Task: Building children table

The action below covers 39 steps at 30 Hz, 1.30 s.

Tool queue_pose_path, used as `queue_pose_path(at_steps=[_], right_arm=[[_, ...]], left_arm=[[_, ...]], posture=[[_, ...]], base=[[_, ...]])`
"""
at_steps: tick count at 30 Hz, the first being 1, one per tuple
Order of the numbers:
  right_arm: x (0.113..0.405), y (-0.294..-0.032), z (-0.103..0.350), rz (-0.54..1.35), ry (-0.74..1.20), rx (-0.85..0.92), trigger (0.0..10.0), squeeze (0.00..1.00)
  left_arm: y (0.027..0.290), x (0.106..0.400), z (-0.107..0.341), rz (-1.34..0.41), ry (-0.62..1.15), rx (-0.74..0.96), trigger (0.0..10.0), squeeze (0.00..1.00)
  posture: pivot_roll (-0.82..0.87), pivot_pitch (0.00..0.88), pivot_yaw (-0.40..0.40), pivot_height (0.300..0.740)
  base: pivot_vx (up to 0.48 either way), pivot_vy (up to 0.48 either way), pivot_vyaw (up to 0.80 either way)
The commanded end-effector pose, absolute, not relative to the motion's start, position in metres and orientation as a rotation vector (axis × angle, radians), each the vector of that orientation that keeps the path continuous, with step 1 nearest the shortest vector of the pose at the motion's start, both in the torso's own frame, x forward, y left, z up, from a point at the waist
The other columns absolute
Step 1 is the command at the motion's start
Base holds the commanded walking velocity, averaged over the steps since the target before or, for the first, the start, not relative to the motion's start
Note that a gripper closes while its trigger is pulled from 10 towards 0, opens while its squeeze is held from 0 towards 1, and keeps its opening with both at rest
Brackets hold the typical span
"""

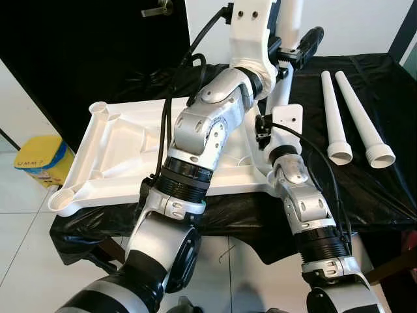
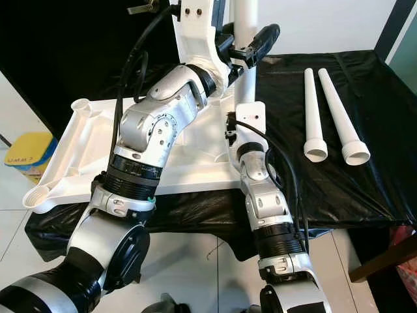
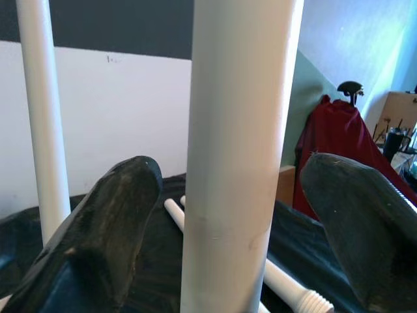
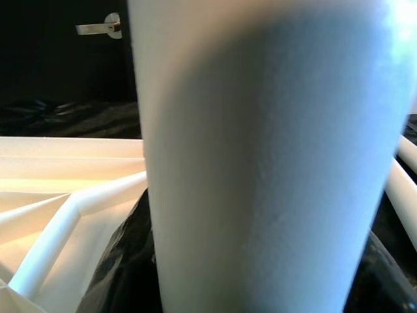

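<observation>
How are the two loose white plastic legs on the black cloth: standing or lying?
Lying. Both white plastic table legs rest flat and side by side on the black cloth, wide open ends facing the robot.

The upright table leg (image 2: 246,19) runs off the top of the head views, so its upper end is cut off. The left arm (image 1: 199,140) covers much of the white tabletop (image 1: 124,150). Up close the right pincer's fingers are hidden behind the blurry leg (image 4: 260,163).
</observation>
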State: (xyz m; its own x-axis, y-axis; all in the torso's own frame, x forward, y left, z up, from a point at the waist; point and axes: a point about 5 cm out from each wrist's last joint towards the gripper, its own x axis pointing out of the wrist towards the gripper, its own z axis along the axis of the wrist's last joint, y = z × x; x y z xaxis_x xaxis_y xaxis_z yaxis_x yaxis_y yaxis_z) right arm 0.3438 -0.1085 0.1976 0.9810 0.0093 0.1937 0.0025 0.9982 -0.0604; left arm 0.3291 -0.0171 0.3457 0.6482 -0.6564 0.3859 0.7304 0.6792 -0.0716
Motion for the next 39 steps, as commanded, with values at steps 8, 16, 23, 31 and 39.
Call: queue_pose_path(at_steps=[8,16,23,31,39], right_arm=[[0.342,-0.119,0.200,-0.056,-0.231,-0.042,10.0,0.00],[0.334,-0.136,0.201,-0.080,-0.276,0.012,10.0,0.00],[0.325,-0.142,0.193,-0.061,-0.289,-0.015,10.0,0.00],[0.314,-0.145,0.177,-0.048,-0.263,-0.031,10.0,0.00],[0.307,-0.143,0.165,0.010,-0.242,-0.036,10.0,0.00]], left_arm=[[0.002,0.325,0.337,-0.773,-0.404,-0.216,10.0,0.00],[0.013,0.319,0.311,-0.776,-0.391,-0.159,10.0,0.00],[0.020,0.317,0.288,-0.764,-0.368,-0.105,10.0,0.00],[0.027,0.310,0.267,-0.766,-0.354,-0.029,10.0,0.00],[0.033,0.304,0.247,-0.788,-0.311,0.018,10.0,0.00]], posture=[[-0.04,0.026,0.049,0.740],[-0.04,0.026,0.039,0.740],[-0.04,0.028,0.035,0.740],[-0.04,0.037,0.038,0.740],[-0.04,0.039,0.038,0.740]], base=[[0.000,0.000,0.00],[0.000,0.000,0.00],[0.000,0.000,0.00],[0.000,0.000,0.00],[0.000,0.000,0.00]])
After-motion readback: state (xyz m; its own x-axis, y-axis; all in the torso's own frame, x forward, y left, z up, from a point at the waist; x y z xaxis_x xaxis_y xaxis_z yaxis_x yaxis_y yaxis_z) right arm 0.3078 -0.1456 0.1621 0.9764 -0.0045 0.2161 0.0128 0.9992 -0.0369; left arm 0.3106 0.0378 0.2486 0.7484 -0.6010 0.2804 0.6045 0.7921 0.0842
